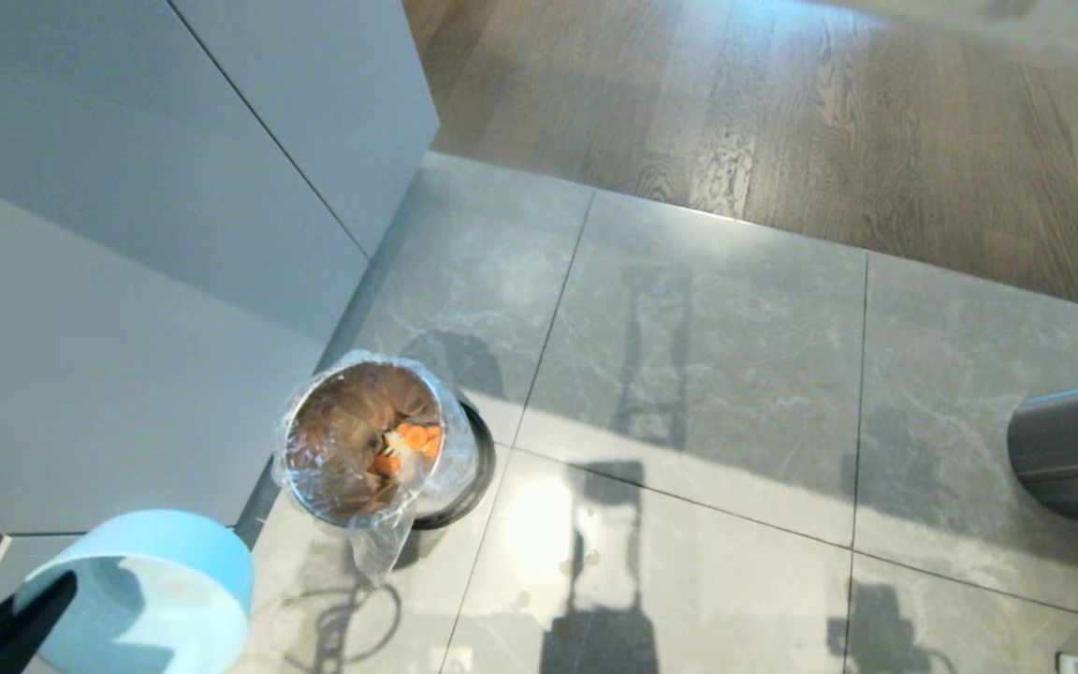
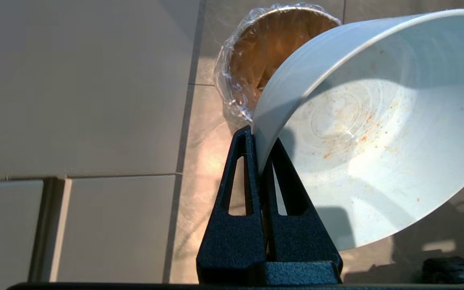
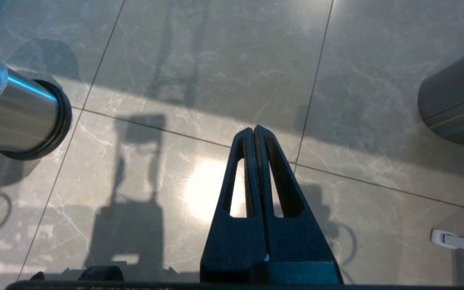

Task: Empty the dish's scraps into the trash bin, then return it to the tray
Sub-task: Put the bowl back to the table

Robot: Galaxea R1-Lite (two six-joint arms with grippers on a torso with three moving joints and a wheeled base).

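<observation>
The dish [image 1: 160, 585], a pale blue bowl, hangs tilted at the lower left of the head view, nearer to me than the trash bin [image 1: 366, 449]. My left gripper [image 2: 258, 139] is shut on the dish's rim, one finger inside and one outside. Its inside [image 2: 377, 133] holds only orange smears. The scraps [image 1: 411, 442], orange carrot slices, lie in the bag-lined metal trash bin [image 2: 256, 48]. In the head view the left gripper [image 1: 57, 592] shows as a black finger at the dish's edge. My right gripper [image 3: 254, 129] hangs shut and empty over the floor tiles. The tray is out of view.
A grey cabinet front [image 1: 127, 281] stands left of the bin. A dark grey cylinder [image 1: 1077, 449] stands on the floor at the right. Grey marble tiles [image 1: 689, 374] lie between them, with wood flooring [image 1: 829, 112] beyond. A small white object [image 3: 453, 239] lies near the right arm.
</observation>
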